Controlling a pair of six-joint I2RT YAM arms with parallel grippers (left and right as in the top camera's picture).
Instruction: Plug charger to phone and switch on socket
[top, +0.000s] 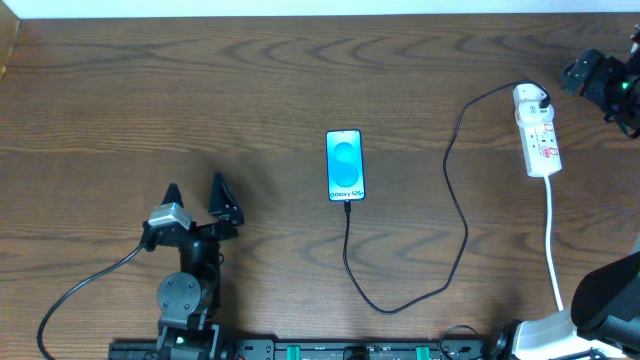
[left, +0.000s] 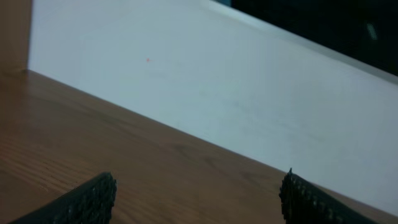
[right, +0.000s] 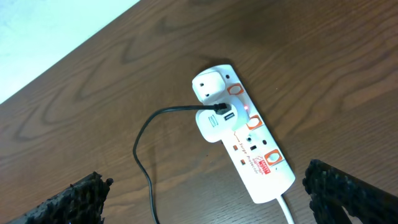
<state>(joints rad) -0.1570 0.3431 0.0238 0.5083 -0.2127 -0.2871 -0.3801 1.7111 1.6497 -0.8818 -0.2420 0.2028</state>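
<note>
The phone (top: 345, 165) lies in the middle of the table, its blue screen lit. The black charger cable (top: 455, 215) has its tip in the phone's near end, loops toward the front, then runs up to the white socket strip (top: 538, 135) at the right. In the right wrist view the strip (right: 245, 140) shows a small red light and the cable (right: 146, 130) plugged into its white plug block. My right gripper (right: 208, 199) is open and empty above the strip. My left gripper (top: 195, 195) is open and empty at the front left; its fingers (left: 196, 199) show over bare wood.
The strip's white mains lead (top: 552, 240) runs toward the front right edge. A white wall (left: 236, 81) borders the table's far edge.
</note>
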